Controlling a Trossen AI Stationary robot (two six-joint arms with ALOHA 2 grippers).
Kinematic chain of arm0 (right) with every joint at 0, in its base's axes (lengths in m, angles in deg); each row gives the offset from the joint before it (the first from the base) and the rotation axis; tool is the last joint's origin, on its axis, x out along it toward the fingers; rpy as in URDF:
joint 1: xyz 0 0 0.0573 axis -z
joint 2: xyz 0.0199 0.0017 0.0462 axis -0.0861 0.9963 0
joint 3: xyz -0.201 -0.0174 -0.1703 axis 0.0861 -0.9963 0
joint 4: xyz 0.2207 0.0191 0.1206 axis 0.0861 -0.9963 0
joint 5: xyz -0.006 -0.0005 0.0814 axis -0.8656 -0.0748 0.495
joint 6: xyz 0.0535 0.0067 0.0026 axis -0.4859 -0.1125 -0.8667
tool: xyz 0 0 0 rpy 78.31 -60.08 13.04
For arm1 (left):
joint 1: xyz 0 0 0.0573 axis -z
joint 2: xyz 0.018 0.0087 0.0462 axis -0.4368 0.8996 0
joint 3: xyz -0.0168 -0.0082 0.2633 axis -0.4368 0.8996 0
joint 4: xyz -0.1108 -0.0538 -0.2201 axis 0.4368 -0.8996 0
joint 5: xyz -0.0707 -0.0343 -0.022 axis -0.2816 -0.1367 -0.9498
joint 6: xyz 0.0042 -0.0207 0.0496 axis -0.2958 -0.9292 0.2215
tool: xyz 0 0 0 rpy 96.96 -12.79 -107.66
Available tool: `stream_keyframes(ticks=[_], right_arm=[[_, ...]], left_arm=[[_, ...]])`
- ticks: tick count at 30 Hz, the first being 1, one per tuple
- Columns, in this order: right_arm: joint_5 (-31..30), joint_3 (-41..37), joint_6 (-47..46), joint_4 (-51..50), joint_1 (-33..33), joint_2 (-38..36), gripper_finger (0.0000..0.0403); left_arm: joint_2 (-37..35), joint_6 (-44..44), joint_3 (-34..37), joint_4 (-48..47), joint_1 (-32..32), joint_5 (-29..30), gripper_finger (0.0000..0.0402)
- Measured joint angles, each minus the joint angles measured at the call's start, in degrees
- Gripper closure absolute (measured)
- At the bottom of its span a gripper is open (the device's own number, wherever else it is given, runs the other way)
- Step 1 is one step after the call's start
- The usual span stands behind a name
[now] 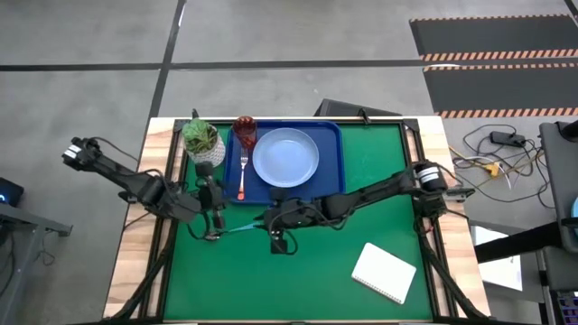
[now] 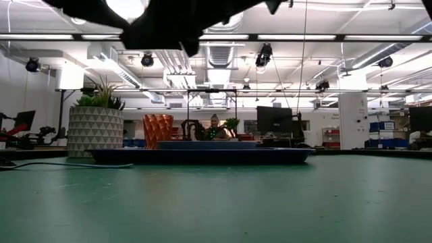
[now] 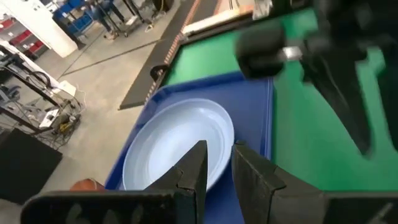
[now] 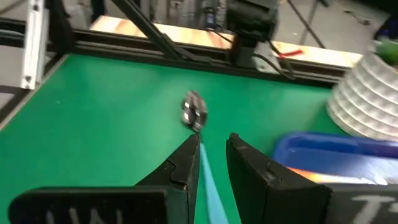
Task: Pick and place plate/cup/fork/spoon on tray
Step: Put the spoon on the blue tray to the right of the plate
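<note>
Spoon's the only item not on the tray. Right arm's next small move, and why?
Probably close the right gripper on the spoon: its light blue handle already lies between the fingers, seemingly ungripped, on the mat beside the tray.

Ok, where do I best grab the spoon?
Take the spoon by its slim blue handle, coming from above with the fingers across it. It lies flat on the green mat, so the handle's thin sides are easiest. The right tool straddles that handle.
</note>
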Motion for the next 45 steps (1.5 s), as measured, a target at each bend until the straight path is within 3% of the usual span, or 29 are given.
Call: stream_keyframes(ticks=[13, 24, 33, 39, 45], right_arm=[[3.80, 15.83, 1.01, -2.31, 0.02, 13.18, 0.0335], [4.68, 31.16, -0.32, -9.37, 1.48, 26.39, 0.0333], [6.42, 40.26, -0.35, -9.59, 2.60, 33.65, 0.0265], [6.35, 39.68, 1.85, -9.34, 3.46, 34.61, 0.0223], [8.45, 39.33, 2.92, -9.42, 3.58, 36.33, 0.0207]], left_arm=[[-12.29, -0.61, 2.07, -0.35, 0.09, -0.42, 0.0347], [-14.19, -0.68, 3.78, 0.14, 0.09, -0.56, 0.0347], [-13.95, -0.57, 4.40, 0.11, 0.09, -0.59, 0.0347], [-14.13, -0.55, 4.38, 0.15, 0.09, -0.59, 0.0347], [-14.34, -0.54, 4.38, 0.12, 0.09, -0.59, 0.0347]])
